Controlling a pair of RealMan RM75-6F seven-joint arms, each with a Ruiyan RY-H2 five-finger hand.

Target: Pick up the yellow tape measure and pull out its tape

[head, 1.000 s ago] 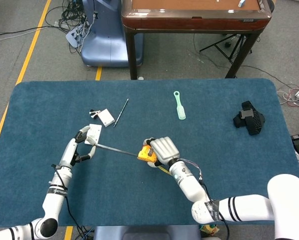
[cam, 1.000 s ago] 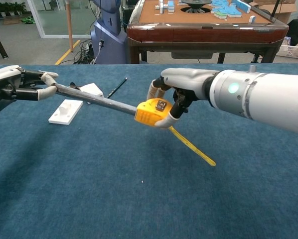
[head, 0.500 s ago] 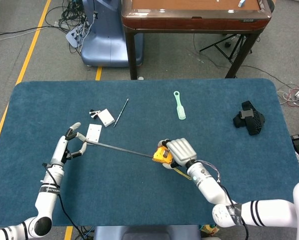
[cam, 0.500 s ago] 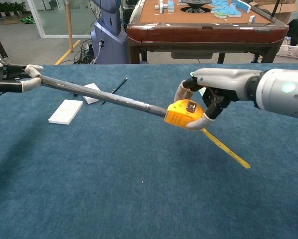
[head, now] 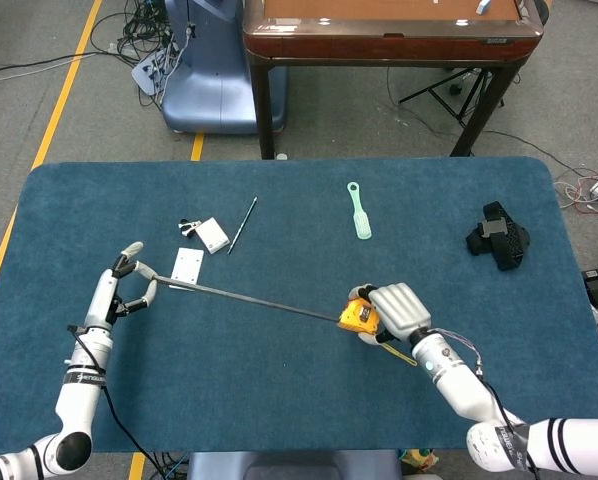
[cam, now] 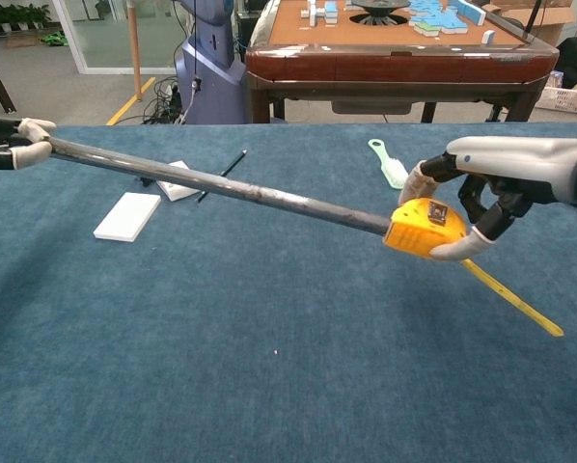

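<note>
Our right hand grasps the yellow tape measure above the blue table. Our left hand pinches the end of the dark tape, stretched taut between both hands. We judge the risks: the thin pinch could slip, letting the tape snap back, or a harder pull could drag the case from our grasp. We can read no brand or writing anywhere.

White-shelled arms with black bands near the joints end in silver-grey hands tipped with pale pads: the left hand slim with dark gaps between its fingers, the right hand ribbed across the back, thin wires trailing along its wrist.
</note>
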